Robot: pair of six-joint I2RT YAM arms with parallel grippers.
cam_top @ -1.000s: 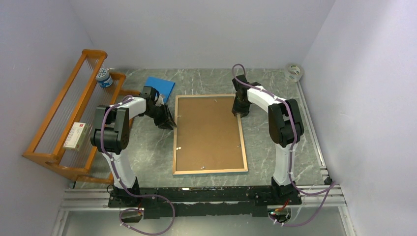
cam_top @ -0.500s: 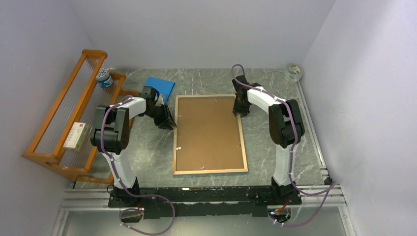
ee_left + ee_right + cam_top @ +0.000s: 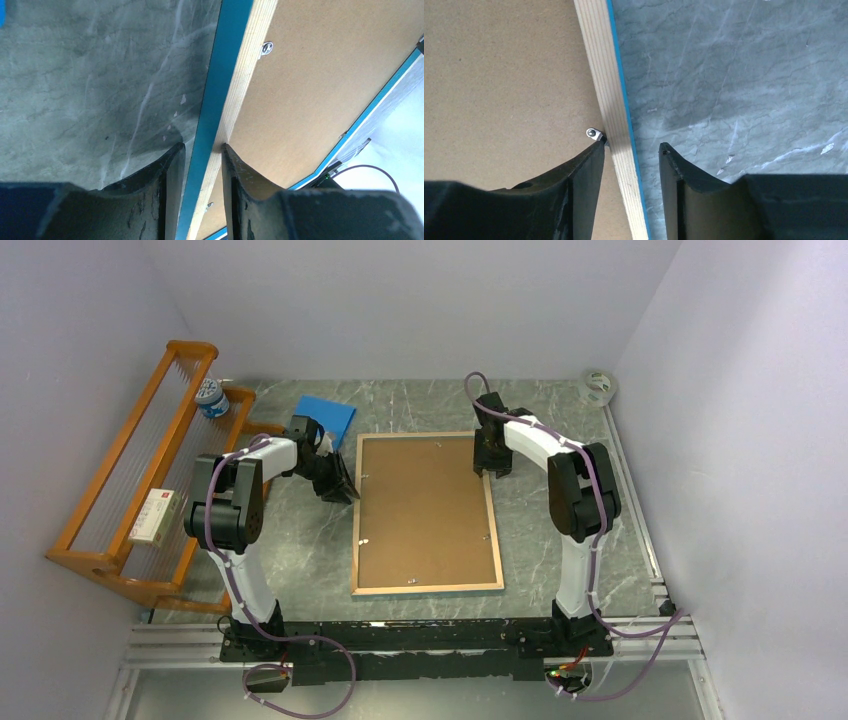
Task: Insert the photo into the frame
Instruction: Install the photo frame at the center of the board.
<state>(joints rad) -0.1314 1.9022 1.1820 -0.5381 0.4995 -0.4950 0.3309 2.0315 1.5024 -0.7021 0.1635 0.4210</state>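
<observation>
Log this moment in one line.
left jaws: clamped on frame left rail | right jaws: open astride right rail at clip | backing board: in frame

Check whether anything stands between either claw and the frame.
Nothing visible does. The left claw grips the left rail of the frame; the right claw stands open astride its right rail, one finger beside a metal clip.

The table (image 3: 420, 405) had a grey-green marbled top. Lying directly on it were:
- the frame (image 3: 426, 589), flat at centre, brown back facing up;
- a blue pad (image 3: 330, 415), beyond the frame's far left corner;
- an orange wooden rack (image 3: 192, 348), along the left edge;
- a tape roll (image 3: 599, 386), at the far right corner.
</observation>
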